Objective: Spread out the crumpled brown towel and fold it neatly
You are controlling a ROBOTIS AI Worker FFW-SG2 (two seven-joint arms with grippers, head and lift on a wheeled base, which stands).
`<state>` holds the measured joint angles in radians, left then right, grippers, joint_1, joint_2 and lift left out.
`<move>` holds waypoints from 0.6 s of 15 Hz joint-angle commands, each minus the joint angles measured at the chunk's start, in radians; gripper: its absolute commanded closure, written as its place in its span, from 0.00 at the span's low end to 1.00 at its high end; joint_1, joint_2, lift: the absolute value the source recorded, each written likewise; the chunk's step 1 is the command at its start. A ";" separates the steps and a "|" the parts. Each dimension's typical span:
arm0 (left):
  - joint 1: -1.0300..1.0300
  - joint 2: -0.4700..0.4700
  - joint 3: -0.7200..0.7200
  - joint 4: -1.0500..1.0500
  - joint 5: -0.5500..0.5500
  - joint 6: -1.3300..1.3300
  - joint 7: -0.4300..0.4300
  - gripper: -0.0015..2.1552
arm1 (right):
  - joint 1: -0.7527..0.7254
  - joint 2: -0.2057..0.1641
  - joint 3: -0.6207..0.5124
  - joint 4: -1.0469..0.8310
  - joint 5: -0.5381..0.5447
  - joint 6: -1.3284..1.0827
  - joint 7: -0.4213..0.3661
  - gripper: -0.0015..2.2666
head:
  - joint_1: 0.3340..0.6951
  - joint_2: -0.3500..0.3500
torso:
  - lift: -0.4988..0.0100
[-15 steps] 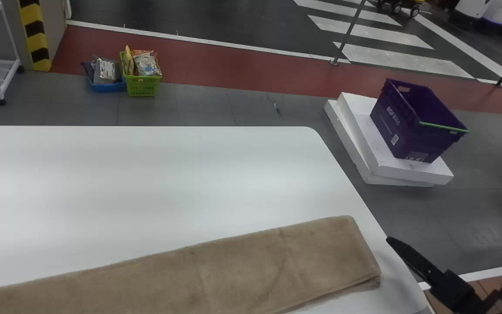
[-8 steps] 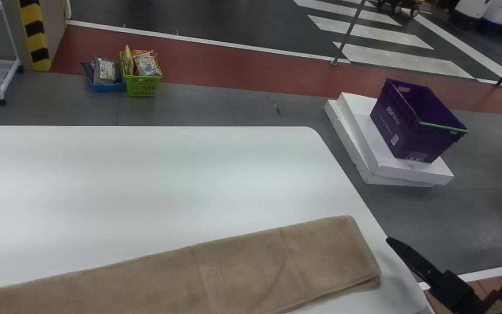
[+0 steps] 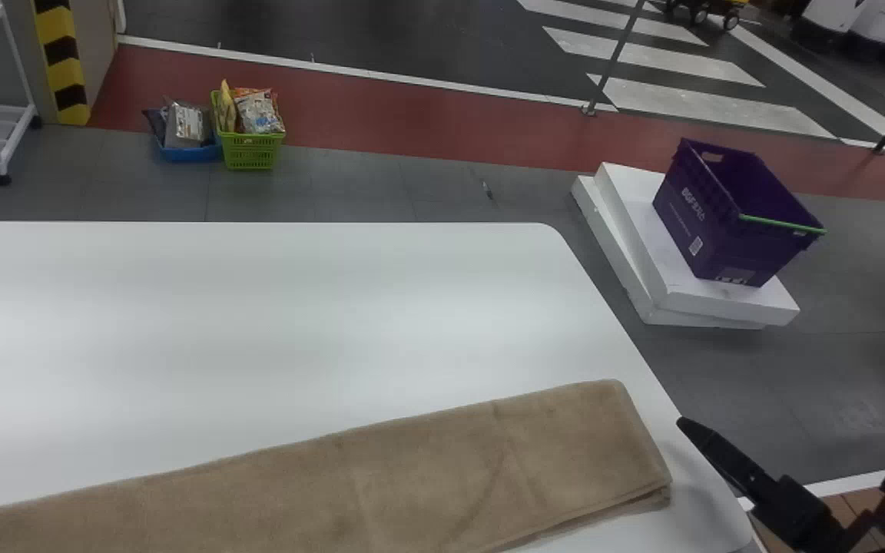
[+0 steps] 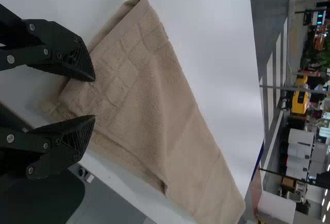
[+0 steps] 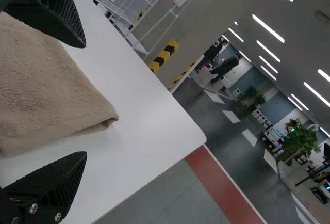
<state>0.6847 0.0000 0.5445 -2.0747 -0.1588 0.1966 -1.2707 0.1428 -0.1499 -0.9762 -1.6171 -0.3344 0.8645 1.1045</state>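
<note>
Black two-fingered left pincer (image 4: 95,98) and right pincer (image 5: 85,100) gape, gripping nothing. Near both: long folded brown cloth towel (image 3: 335,476). Looks soft, floppy, light; pinch all layers at nearest ends.

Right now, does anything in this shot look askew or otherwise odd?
Yes, mildly: the towel lies slanted to the far edge of the table, and at its end by the left hand an under layer pokes out past the upper one, so the fold looks uneven.
</note>
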 commanded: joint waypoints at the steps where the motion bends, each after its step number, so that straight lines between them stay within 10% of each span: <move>1: -0.002 -0.003 0.000 0.004 -0.004 -0.013 -0.001 0.34 | 0.001 0.003 0.001 -0.006 0.000 0.000 0.001 0.03 | 1.00 0.00 | 0.73; 2: -0.004 -0.003 0.000 0.004 -0.005 -0.016 -0.001 0.34 | 0.001 0.003 0.001 -0.007 -0.001 0.000 0.001 0.03 | 1.00 0.00 | 0.73; 4: -0.008 -0.003 0.000 0.016 -0.008 -0.044 0.013 0.65 | 0.001 0.007 0.001 -0.015 -0.001 0.000 0.003 0.03 | 1.00 0.00 | 0.73; 9: -0.010 -0.003 0.003 0.004 -0.005 -0.059 0.011 0.65 | 0.032 0.039 0.007 -0.113 -0.021 0.000 0.015 0.03 | 1.00 0.00 | 0.73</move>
<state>0.6749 0.0000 0.5451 -2.0666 -0.1671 0.1392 -1.2579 0.1626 -0.1256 -0.9744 -1.6914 -0.3555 0.8690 1.1164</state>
